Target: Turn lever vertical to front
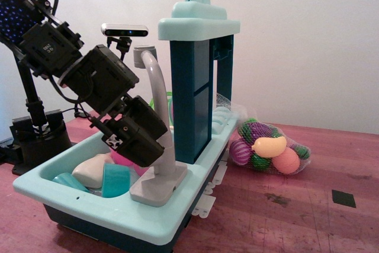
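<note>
**Arm down at the faucet column, lever out of sight**

Here is the black robot arm [100,78], slanting down from the upper left across the toy sink [177,217], a pale turquoise basin on a dark teal base. Its last black segment sits right against the lower column of the grey faucet [159,90], and that body covers the gripper completely. Spread or pressed together? I cannot tell; no fingertip shows. The lever is hidden too, somewhere behind that black housing at the foot of the column.

Writing, now. 1 white square tag [115,141] with a black pattern sits on the lowest arm segment, its marks too small to read. A faint white print on the upper block of the arm is too blurred to make out.

The faucet's flat grey base plate [155,189] rests on the near rim of the sink. In the basin to its left lie 1 cream piece [92,170], 2 turquoise pieces [115,180] and a touch of pink behind.

Behind the spout rises a dark teal frame [192,99] with a pale turquoise top. A small silver camera [124,29] perches on a stand behind the arm. To the right, on the reddish wooden table [296,211], a net bag of toy fruit [269,148] lies just beside the sink, and 1 dark square patch [344,198] sits well apart.
</note>
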`<state>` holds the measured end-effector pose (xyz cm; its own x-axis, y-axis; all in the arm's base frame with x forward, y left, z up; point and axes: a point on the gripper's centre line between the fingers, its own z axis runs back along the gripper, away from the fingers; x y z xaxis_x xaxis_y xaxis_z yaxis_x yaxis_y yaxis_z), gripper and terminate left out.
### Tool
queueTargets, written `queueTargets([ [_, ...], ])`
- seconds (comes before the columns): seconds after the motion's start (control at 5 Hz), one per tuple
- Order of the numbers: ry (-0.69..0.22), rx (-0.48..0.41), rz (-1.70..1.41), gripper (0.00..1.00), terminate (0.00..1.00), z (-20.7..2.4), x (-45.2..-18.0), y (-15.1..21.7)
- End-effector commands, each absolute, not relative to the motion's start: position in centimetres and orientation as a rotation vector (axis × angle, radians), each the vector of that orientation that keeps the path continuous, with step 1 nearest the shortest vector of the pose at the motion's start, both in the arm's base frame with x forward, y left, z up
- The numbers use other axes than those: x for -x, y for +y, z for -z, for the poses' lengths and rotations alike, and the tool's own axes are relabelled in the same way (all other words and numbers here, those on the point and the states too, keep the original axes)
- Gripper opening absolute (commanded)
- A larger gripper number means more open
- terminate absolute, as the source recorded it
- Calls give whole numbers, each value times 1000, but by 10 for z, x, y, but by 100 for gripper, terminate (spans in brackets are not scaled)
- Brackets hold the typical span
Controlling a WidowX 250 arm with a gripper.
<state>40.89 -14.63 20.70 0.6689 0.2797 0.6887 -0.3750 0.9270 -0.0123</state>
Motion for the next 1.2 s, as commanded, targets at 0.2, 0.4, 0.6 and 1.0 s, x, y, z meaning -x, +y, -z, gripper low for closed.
queueTargets([
  [0.2,-759,-124,-375,100,0,-199,-404,-142],
  [0.4,-775,-124,-377,100,0,-197,-403,-138],
  [0.6,-799,-140,-378,100,0,-200,-403,-131],
  [1.0,-857,-178,-419,100,0,-197,-395,-124],
])
